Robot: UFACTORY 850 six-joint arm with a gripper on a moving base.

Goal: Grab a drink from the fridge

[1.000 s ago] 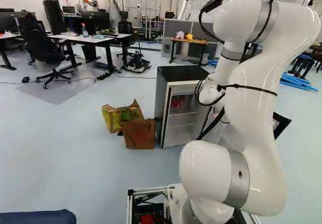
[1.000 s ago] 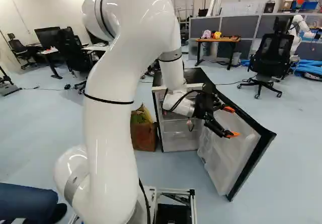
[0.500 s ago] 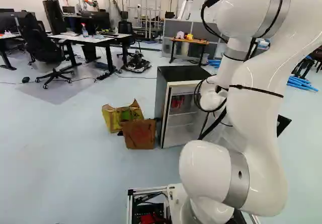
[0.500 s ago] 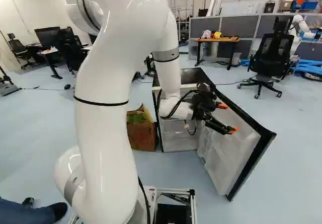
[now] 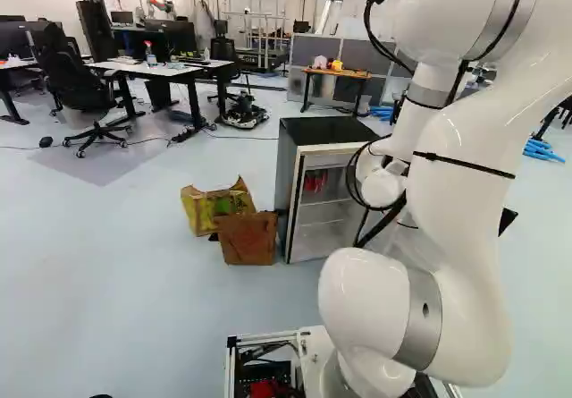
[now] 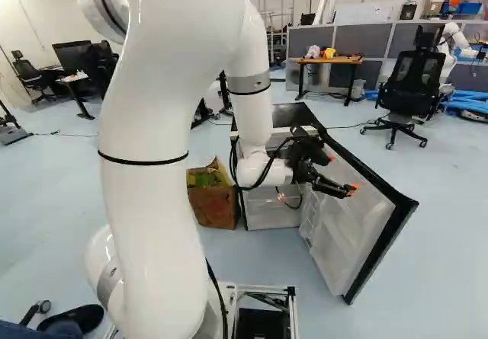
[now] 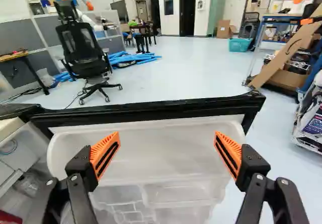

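My jaws stand wide apart, empty, at the inner side of the opened fridge door (image 7: 151, 112). Red items (image 5: 315, 181), probably the drinks, sit high inside the fridge (image 5: 326, 130). I should turn clear, then enter straight and level.

This looks like a robotics lab with office furniture, shown by another robot (image 6: 451, 39), grey partitions (image 6: 378, 44) and blue tubes (image 7: 133, 59) beyond the fridge (image 5: 323, 131), a wheeled black chair (image 6: 412, 86) to its right, and a white-topped bench (image 5: 134, 67) with monitors (image 5: 170, 38) beyond it to its left.
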